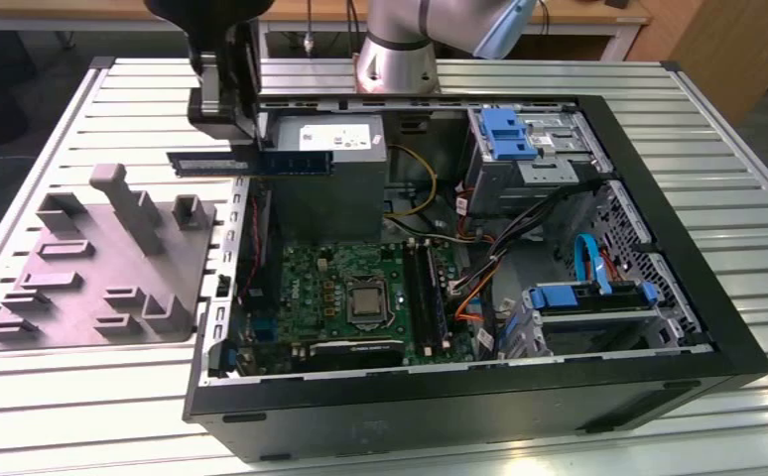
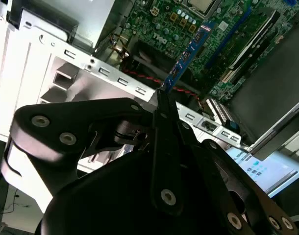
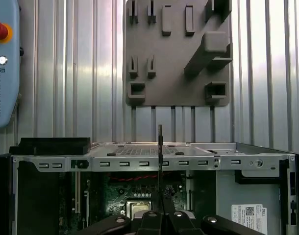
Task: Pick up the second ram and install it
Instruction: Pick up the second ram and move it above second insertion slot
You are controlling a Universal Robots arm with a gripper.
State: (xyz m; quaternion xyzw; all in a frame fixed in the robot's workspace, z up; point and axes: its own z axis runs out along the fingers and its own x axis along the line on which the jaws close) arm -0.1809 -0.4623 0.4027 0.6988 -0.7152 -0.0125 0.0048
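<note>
Fingers (image 2: 161,127): pinched tight on the second ram (image 2: 188,54); in the second wrist view I saw them meet near the middle of the stick, which pointed away toward the board below.
Table (image 1: 66,397): I saw a slatted metal top under everything.
Computer case (image 1: 490,397): it lay open on its side at the middle of the table.
Motherboard (image 1: 344,288): it sat flat in the case floor, toward the exterior view's left and near side.
Grey fixture (image 1: 93,268): it rested on the table just beside the case, on the exterior view's left.
Power supply (image 1: 324,188): I saw a grey box with a white label in the case's far left corner.
Gripper (image 1: 241,149): it hung over the case's left wall at the far end.
Second ram, exterior view (image 1: 278,162): it was held level in the air, lying across that wall and reaching in front of the power supply, clear of the motherboard.
</note>
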